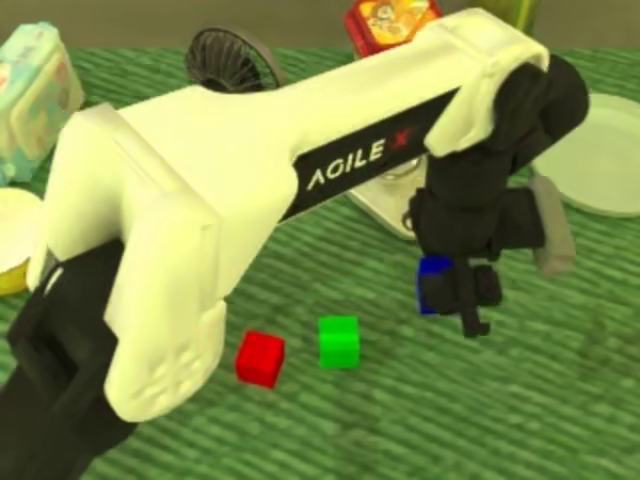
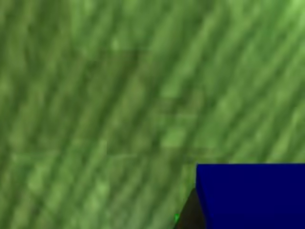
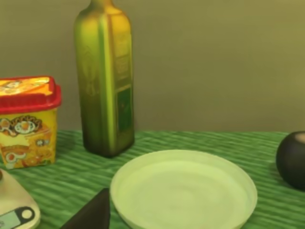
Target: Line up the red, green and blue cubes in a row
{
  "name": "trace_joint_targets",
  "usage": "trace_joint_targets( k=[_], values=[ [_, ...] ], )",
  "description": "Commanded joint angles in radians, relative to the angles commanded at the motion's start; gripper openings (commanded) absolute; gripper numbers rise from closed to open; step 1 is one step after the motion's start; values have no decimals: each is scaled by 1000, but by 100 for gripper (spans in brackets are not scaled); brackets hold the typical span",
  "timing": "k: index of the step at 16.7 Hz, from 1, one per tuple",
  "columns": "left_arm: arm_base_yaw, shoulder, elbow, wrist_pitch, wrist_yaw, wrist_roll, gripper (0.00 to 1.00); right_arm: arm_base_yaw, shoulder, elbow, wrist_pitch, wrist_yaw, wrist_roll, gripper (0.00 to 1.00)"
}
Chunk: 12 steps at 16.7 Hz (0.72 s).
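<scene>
The red cube point(image 1: 260, 358) and the green cube point(image 1: 339, 341) sit side by side on the green mat, a small gap between them. To the right of the green cube and slightly farther back, my left gripper point(image 1: 452, 290) points down and is shut on the blue cube point(image 1: 432, 282). In the left wrist view the blue cube point(image 2: 250, 195) fills one corner, with a dark fingertip point(image 2: 190, 212) against its side and the mat beyond. My right arm is out of the top view; a dark part of my right gripper point(image 3: 93, 214) shows in its wrist view, far from the cubes.
A silver scale point(image 1: 385, 205) lies partly under my left arm. A pale round plate point(image 1: 600, 155) sits at the right, a red-lidded yellow tub point(image 1: 390, 20) and a green bottle point(image 3: 105, 76) at the back. A dark fan point(image 1: 232, 58) and a patterned box point(image 1: 35, 85) stand back left.
</scene>
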Motion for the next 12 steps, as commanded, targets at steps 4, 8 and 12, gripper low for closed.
trace_joint_targets(
  k=[4,8,12],
  values=[
    [0,-2,2,1,-1,2,0,0,0,0,0,0,0,100],
    [2,8,-69,75,-1,0,0,0,0,0,0,0,0,100],
    [-2,29,-197,229,0,4,0,0,0,0,0,0,0,100]
  ],
)
